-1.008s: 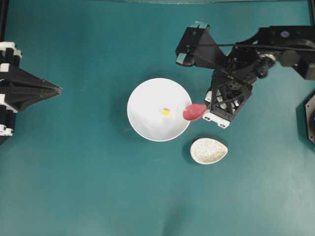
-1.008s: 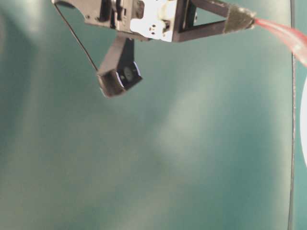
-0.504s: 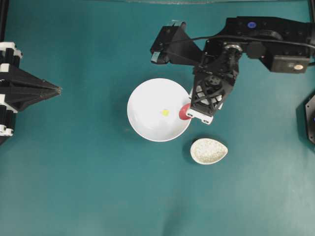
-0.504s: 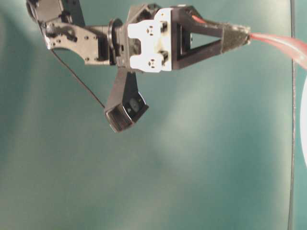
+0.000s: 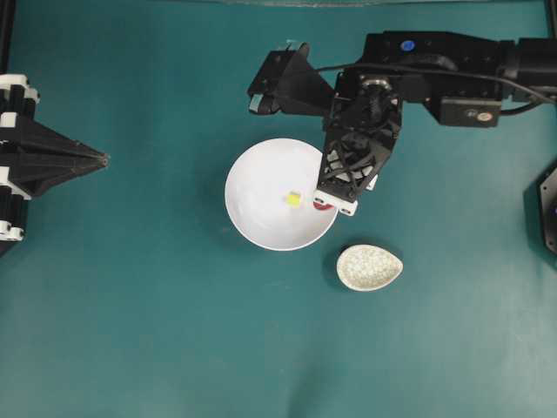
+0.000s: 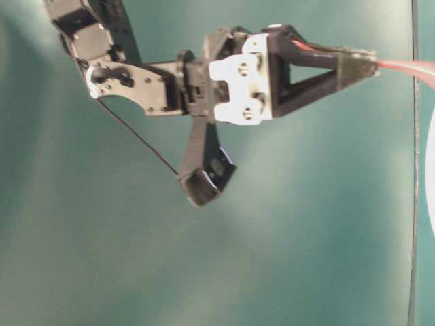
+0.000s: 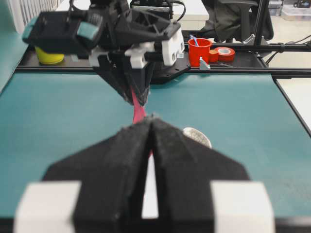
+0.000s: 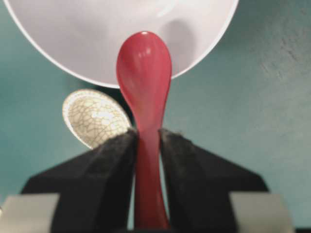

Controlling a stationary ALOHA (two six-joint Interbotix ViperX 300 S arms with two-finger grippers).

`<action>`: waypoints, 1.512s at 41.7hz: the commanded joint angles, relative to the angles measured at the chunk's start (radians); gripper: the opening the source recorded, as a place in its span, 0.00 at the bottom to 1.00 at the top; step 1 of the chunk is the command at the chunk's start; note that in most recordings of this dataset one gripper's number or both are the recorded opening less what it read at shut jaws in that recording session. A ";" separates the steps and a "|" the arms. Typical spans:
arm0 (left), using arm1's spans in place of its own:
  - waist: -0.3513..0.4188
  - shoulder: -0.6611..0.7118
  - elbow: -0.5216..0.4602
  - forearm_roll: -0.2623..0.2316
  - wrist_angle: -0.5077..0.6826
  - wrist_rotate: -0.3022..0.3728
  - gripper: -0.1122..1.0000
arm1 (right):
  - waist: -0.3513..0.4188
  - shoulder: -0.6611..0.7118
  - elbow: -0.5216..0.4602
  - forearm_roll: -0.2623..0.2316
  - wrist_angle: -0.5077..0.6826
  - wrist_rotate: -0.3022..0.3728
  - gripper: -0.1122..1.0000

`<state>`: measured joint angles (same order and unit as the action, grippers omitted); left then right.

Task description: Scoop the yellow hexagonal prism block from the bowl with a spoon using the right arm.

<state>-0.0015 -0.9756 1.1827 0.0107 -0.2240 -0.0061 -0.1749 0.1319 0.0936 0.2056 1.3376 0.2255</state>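
1. The right arm (image 5: 452,65) is reaching in from the right side of the overhead view, and its gripper (image 5: 335,202) is pointing down over the right rim of the bowl (image 5: 261,222).
2. The right gripper's fingers (image 8: 114,160) are squeezing the handle of the red spoon (image 8: 144,87) between them; the wrist view is showing the two dark pads pressed against either side of the handle.
3. The spoon's oval head is sticking out past the fingertips and is hanging over the inside of the bowl, its tip lying well within the white rim in the wrist view.
4. From overhead only a sliver of the red spoon is peeking out beneath the gripper, at the bowl's right edge.
5. The yellow block (image 5: 294,198) is sitting inside the bowl, right of its centre, just beside the gripper's lower end. Whether the spoon is touching it I cannot tell.
6. A small speckled dish (image 5: 369,266) is lying on the green table (image 5: 130,331) below and to the right of the bowl, close to it but apart from it.
7. In the table-level view the right gripper is stretching toward the right edge, the pink spoon handle running out from its tip.
8. The left gripper (image 5: 97,159) is resting at the left edge of the overhead view, well apart from the bowl, its two fingers (image 7: 121,160) closed together to a point and carrying nothing.
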 commanded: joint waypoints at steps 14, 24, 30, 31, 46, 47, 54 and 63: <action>0.000 0.005 -0.023 0.002 -0.005 0.002 0.10 | -0.002 0.021 -0.021 -0.002 -0.080 -0.014 0.31; -0.002 0.005 -0.023 0.000 -0.005 0.002 0.10 | -0.002 0.046 -0.021 -0.002 -0.103 -0.018 0.31; -0.002 0.003 -0.023 0.002 -0.005 0.002 0.10 | 0.000 0.058 -0.021 -0.002 -0.120 -0.020 0.31; 0.000 0.003 -0.023 0.000 -0.005 0.002 0.10 | 0.000 0.060 -0.021 -0.002 -0.124 -0.020 0.31; 0.000 0.005 -0.023 0.002 -0.005 0.003 0.10 | 0.017 0.080 -0.021 0.005 -0.204 -0.035 0.31; 0.000 0.003 -0.023 0.002 -0.005 0.003 0.10 | 0.017 0.080 -0.021 0.005 -0.215 -0.037 0.31; 0.000 0.003 -0.023 0.002 -0.005 0.003 0.10 | 0.017 0.080 -0.021 0.002 -0.267 -0.038 0.31; -0.002 0.003 -0.023 0.000 -0.005 0.003 0.10 | 0.017 0.080 -0.021 0.000 -0.328 -0.038 0.31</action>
<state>-0.0015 -0.9771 1.1827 0.0107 -0.2240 -0.0046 -0.1580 0.2316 0.0951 0.2056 1.0308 0.1902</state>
